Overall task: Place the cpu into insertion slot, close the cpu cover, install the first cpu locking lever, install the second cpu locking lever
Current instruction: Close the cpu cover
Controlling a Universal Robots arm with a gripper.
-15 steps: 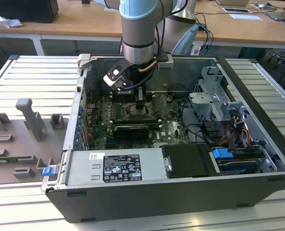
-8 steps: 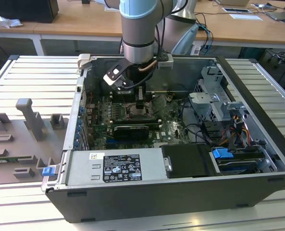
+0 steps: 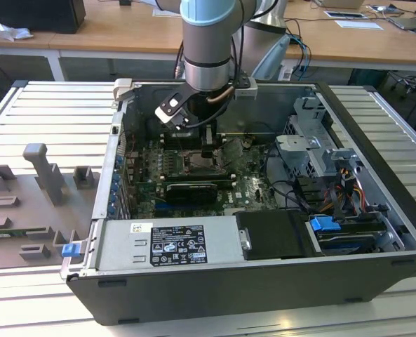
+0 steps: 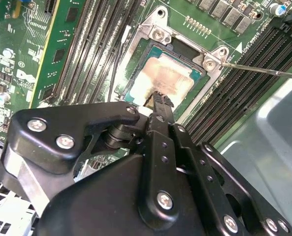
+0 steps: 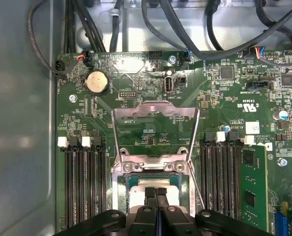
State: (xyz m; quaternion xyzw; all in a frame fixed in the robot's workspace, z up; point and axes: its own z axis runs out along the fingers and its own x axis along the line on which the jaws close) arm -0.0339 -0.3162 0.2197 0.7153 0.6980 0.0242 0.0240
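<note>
While the cpu (image 4: pixel 168 78) lies flat in the insertion slot (image 4: pixel 157 33), the claw (image 4: pixel 160 102) hangs over the chip's edge, fingers pressed together and gripping nothing, tips at or touching the chip. In the first wrist view, the cpu cover (image 5: pixel 155 112) is swung open off the socket.

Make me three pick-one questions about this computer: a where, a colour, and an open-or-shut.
1. Where is the cpu? A in the insertion slot; B on the grey table; C on a black card
2. What colour is the circuit board? A red; B green; C yellow
3. How is the cpu cover? A shut over the chip; B swung open; C missing

1 A: it lies inside the silvery rim. 2 B: green all round the slot. 3 B: its frame stands clear of the chip.
</note>
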